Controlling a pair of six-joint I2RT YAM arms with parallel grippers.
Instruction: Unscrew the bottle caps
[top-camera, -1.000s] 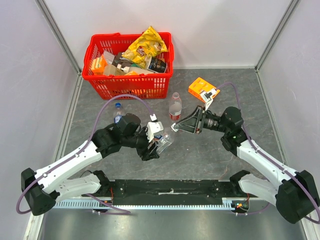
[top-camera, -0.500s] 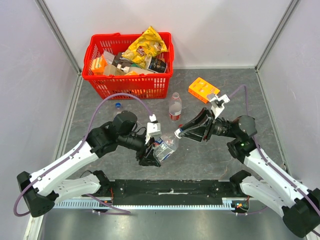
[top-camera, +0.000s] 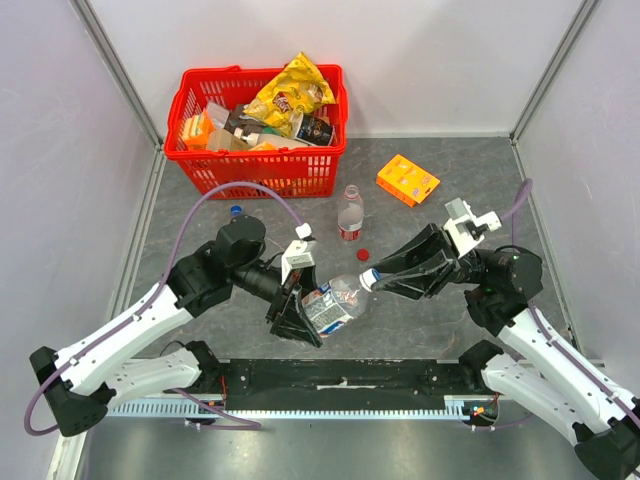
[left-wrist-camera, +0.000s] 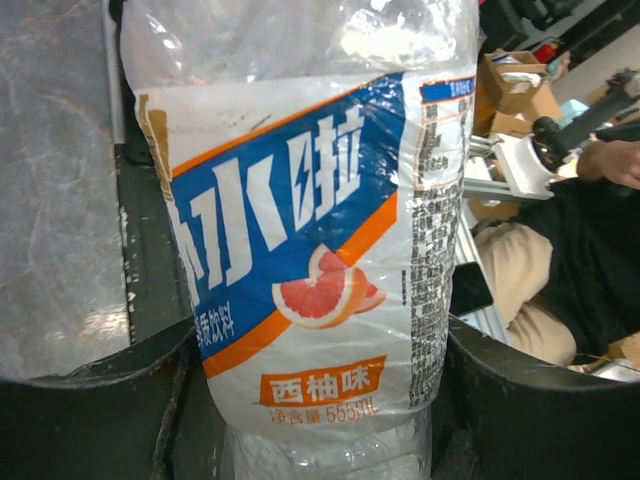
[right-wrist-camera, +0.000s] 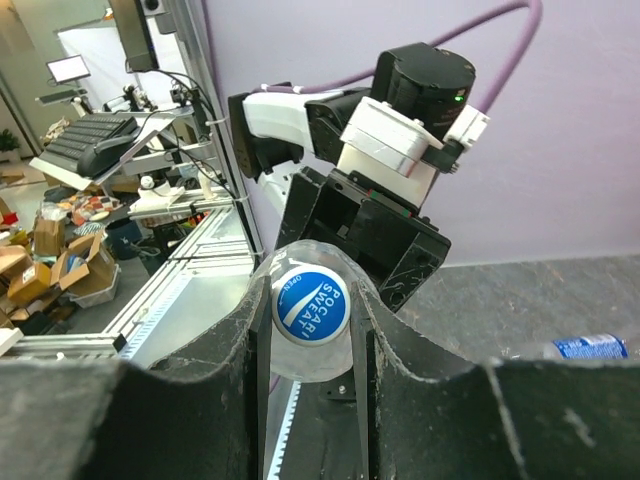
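A: What else sits on my grey table (top-camera: 470, 160)?
B: Red basket (top-camera: 260, 178) at the far edge, stuffed — yellow snack bag (top-camera: 292, 92) on top, other packets under it.
A: I see more to the right?
B: Orange box (top-camera: 407, 180) — lying flat, right of the basket, near it but apart.

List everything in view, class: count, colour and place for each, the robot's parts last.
mesh plastic basket: one, red, back left, holds snacks.
flat cardboard box: one, orange, back right.
red-labelled plastic bottle: one, clear, upright mid-table.
small red screw cap: one, loose beside it.
small blue screw cap: one, behind left arm.
blue-and-orange-labelled plastic bottle: one, clear, held tilted, front centre.
blue-and-white round cap: one, on its neck.
left gripper: black, grips that bottle's body.
right gripper: black, closed on its cap.
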